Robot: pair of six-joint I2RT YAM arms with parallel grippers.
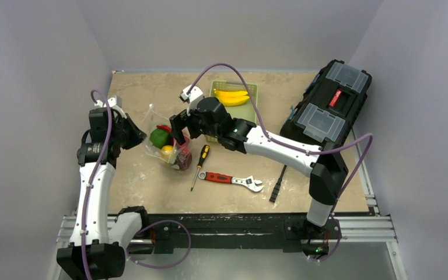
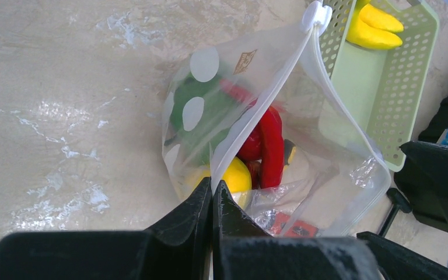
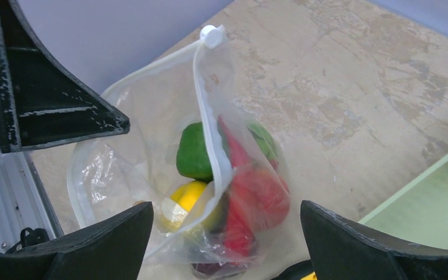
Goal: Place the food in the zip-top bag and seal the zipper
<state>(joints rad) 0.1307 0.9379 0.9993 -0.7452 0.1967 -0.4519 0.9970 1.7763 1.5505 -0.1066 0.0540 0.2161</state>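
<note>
Over the table [image 1: 151,186], the left gripper [image 2: 213,195] pinches the limp, slippery zip-top bag [image 2: 233,99] by its stiffer zipper [image 2: 268,96]; the right gripper [image 3: 226,213] gapes wide, empty.

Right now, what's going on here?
The left fingers are pinched shut on the mouth edge of the bag, holding it up. The right fingers hang open over it. Green, yellow and red food sits inside; the bananas lie in the basket. The zipper is unsealed.

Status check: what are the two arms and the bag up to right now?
Left pincer shut on bag rim. Right pincer open beside bag. Food inside, zipper open; bananas in basket. Nothing blocking.
</note>
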